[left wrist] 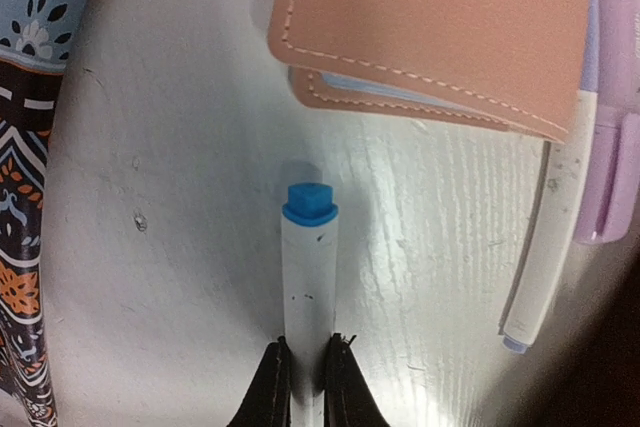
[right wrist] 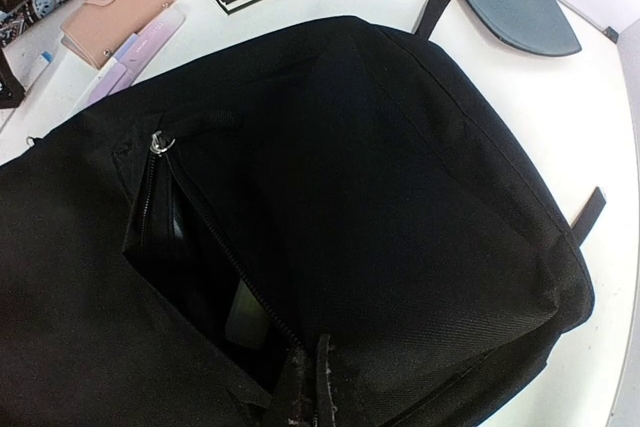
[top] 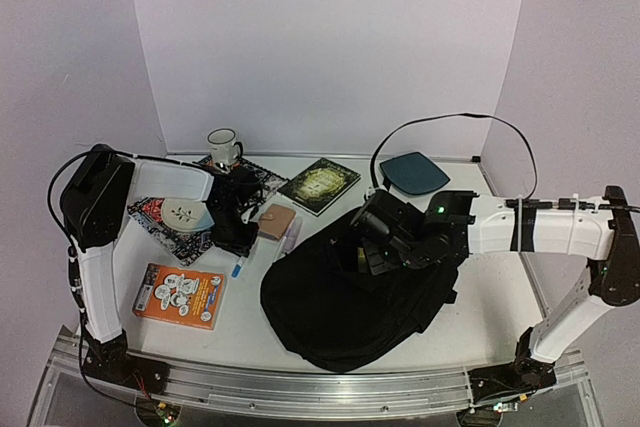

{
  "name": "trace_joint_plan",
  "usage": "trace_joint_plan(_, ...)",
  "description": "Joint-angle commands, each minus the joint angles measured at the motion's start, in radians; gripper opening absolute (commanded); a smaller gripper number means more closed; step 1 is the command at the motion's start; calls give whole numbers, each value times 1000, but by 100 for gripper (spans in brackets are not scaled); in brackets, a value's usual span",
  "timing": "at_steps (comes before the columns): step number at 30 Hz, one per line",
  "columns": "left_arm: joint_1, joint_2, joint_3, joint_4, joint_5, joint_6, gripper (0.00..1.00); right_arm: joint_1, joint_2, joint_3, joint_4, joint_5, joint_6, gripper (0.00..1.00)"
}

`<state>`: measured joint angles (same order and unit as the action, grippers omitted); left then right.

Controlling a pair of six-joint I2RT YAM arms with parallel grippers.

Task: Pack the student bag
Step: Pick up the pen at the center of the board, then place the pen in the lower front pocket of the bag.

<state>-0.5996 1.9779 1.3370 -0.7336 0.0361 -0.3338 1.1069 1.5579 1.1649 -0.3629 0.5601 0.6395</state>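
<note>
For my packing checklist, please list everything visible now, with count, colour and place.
student bag: one, black, centre
marker: one, white, blue cap, left of bag
wallet: one, pink, beyond marker
pens: two, lilac and white, beside wallet
book: one, dark green, far centre
pad: one, dark teal, far right
mug: one, white, far left
container: one, white, far left
patterned sheet: one, multicoloured, far left
card box: one, orange, near left
table: one, white, under everything
left gripper: one, black, shut on marker
right gripper: one, black, shut on student bag

High rear overview; two close downward wrist views; pink wallet (top: 275, 222) common to all.
</note>
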Motion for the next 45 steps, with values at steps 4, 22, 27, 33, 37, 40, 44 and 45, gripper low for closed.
trace_joint_plan(4, -3, -142, 39, 41, 124, -47, 0, 5, 19, 68, -14, 50, 4, 0)
trace_joint_plan(22, -113, -269, -100, 318, 590, -194, 0, 4, 63, 140, 82, 25, -6, 0)
trace_joint_plan(27, -205, -209, -78, 330, 616, -203, 0, 5, 58, 133, 120, 23, -11, 0)
trace_joint_plan(33, -245, -163, -67, 353, 622, -223, 0, 4, 51, 127, 163, 6, -23, 0)
trace_joint_plan(37, -250, -140, -49, 411, 615, -271, 0, 4, 50, 120, 185, -11, -29, 0)
trace_joint_plan(40, -250, -114, -48, 491, 605, -337, 0, 5, 45, 114, 196, -24, -29, 0)
trace_joint_plan(44, -248, -91, -77, 637, 587, -454, 0, 4, 34, 104, 211, -47, -27, 0)
trace_joint_plan(45, -248, -88, -88, 675, 584, -485, 0, 5, 31, 101, 214, -55, -25, 0)
